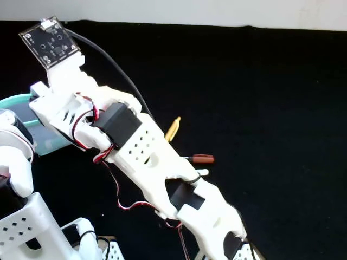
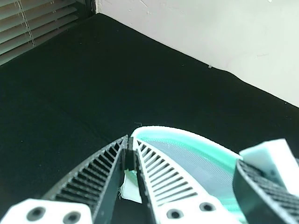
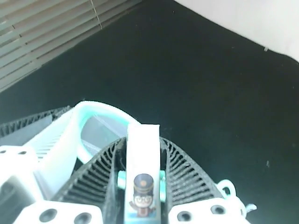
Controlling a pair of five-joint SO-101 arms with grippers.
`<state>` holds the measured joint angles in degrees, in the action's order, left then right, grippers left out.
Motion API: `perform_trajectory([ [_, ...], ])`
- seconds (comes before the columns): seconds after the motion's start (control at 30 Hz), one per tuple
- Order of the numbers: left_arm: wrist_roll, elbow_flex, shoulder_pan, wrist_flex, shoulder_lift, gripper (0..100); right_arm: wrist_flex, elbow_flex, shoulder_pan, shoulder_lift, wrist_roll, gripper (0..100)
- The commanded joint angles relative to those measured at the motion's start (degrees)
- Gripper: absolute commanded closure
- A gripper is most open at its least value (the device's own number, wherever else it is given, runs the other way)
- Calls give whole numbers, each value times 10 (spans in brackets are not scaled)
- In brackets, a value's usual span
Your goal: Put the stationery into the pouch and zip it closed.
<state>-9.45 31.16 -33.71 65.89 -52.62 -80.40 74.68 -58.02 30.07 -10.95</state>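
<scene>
A teal mesh pouch (image 1: 16,100) lies at the table's left edge, its mouth held open. My left gripper (image 2: 129,142) is shut on the pouch's teal rim (image 2: 187,140). My right gripper (image 3: 142,143) is shut on a white eraser bar (image 3: 142,161) with a cartoon figure on it, just above the pouch's opening (image 3: 100,112). The left wrist view shows that eraser (image 2: 273,156) over the mesh wall. The right arm (image 1: 146,151) stretches from the front right across to the pouch. A yellow pen-like piece (image 1: 172,128) and a red-brown one (image 1: 200,158) lie on the black table beside that arm.
The black tabletop (image 1: 260,97) is open to the right and behind. A white wall strip (image 1: 217,11) runs along the far edge. The left arm's base (image 1: 21,222) fills the front left corner.
</scene>
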Motion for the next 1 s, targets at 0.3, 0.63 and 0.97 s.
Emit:
perform_trajectory([
  [0.3,-7,17,3,3,22,993,-14,14,-31,20,22,991],
  [0.63,-5,17,3,3,22,993,-65,15,-35,70,56,991],
  [0.97,-4,17,4,3,22,993,-169,15,-34,70,127,991],
])
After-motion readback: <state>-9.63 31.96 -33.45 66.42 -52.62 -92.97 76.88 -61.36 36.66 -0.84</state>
